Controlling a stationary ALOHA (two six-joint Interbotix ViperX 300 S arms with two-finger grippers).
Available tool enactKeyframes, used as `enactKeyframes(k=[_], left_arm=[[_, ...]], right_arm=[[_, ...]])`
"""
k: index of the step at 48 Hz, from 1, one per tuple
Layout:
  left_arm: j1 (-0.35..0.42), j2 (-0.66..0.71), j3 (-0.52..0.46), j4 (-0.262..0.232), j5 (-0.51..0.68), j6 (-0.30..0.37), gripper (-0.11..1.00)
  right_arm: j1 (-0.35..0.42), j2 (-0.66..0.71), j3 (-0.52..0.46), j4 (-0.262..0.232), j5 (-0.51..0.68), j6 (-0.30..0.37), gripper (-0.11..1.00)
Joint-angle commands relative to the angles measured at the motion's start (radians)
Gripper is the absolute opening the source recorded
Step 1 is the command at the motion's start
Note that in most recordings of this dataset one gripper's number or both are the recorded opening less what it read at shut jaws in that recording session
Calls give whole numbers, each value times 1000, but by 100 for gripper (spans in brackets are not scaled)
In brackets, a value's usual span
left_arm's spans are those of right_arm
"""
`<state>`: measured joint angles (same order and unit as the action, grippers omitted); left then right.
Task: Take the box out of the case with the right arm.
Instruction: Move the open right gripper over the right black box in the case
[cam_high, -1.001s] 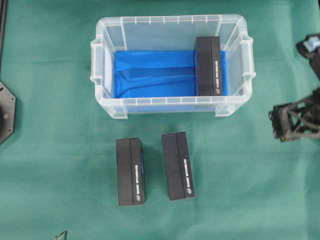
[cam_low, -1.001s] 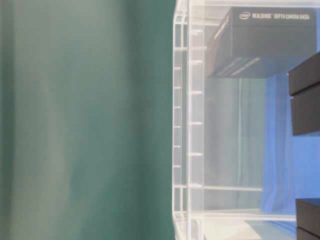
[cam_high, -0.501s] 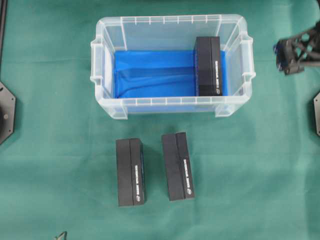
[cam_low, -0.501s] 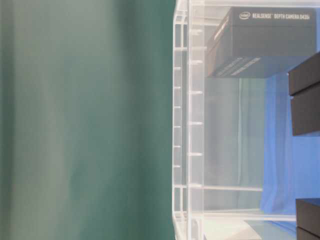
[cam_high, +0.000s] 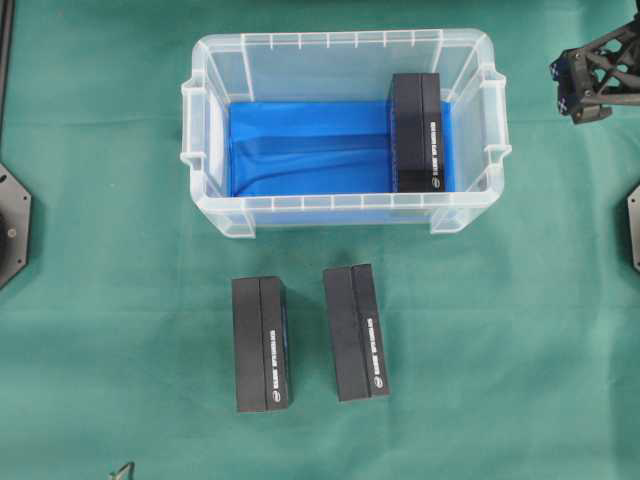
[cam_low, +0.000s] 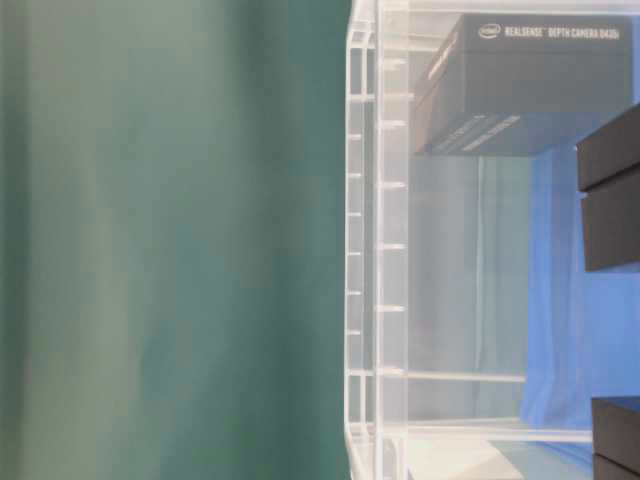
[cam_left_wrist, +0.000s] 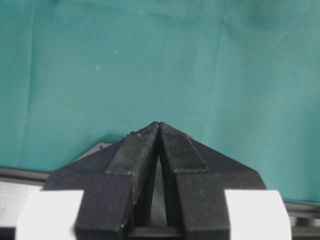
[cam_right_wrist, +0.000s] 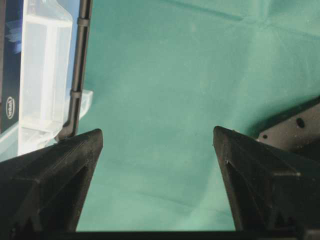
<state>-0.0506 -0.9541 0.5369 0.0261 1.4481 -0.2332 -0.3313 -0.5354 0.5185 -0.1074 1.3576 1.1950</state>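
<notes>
1. The case (cam_high: 345, 215) stands in the upper middle of the overhead view on the green cloth (cam_high: 120, 260). Its bottom is covered by a blue sheet (cam_high: 300, 150).
2. The box (cam_high: 417, 132) lies inside the case, at its right end, on the blue sheet and close to the right wall. In the table-level view the box (cam_low: 520, 85) shows through the clear wall at the upper right.
3. The right gripper (cam_high: 590, 85) is at the upper right edge of the overhead view, outside the case and to the right of its right handle. It is apart from the box, with the case wall between them.
4. In the right wrist view the right gripper (cam_right_wrist: 157, 145) has its two black fingers (cam_right_wrist: 55, 170) spread wide, and nothing is between them, only green cloth. The case rim (cam_right_wrist: 45, 75) is at the far left of this view.
5. The left gripper (cam_left_wrist: 159, 131) has its fingertips pressed together over the cloth, holding nothing.
6. Two more black boxes (cam_high: 261, 343) (cam_high: 356, 331) lie side by side on the cloth below the case
</notes>
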Motion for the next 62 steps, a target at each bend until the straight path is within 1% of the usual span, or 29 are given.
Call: enactKeyframes(k=[1,21,32,35,40,45,58,62], left_arm=[[-3,9,-9,3,-8,0,0],[-3,9,-8,5,-6,0,0],[-3,9,-8,3,-6,0,0],[-3,9,-8,3,-6,0,0],[-3,9,-6,3,-6,0,0],[-3,8,-6,3,-8,0,0],[-3,8,-6,3,-6,-2,0],[-3,8,-6,3,-8,-5,0]], right_arm=[[-5,-5,-23,2,-6,0,89],[-3,3,-29,3,-11,3,89],[-3,41,-58,3,-18,5,89],[-3,58,-72,11,-29,5,89],[8,106,-110,31,-67,5,89],[28,170,-158,38,-98,5,89],[71,374,-348,38,-109,15,89],[81,423,-394,41,-109,29,89]])
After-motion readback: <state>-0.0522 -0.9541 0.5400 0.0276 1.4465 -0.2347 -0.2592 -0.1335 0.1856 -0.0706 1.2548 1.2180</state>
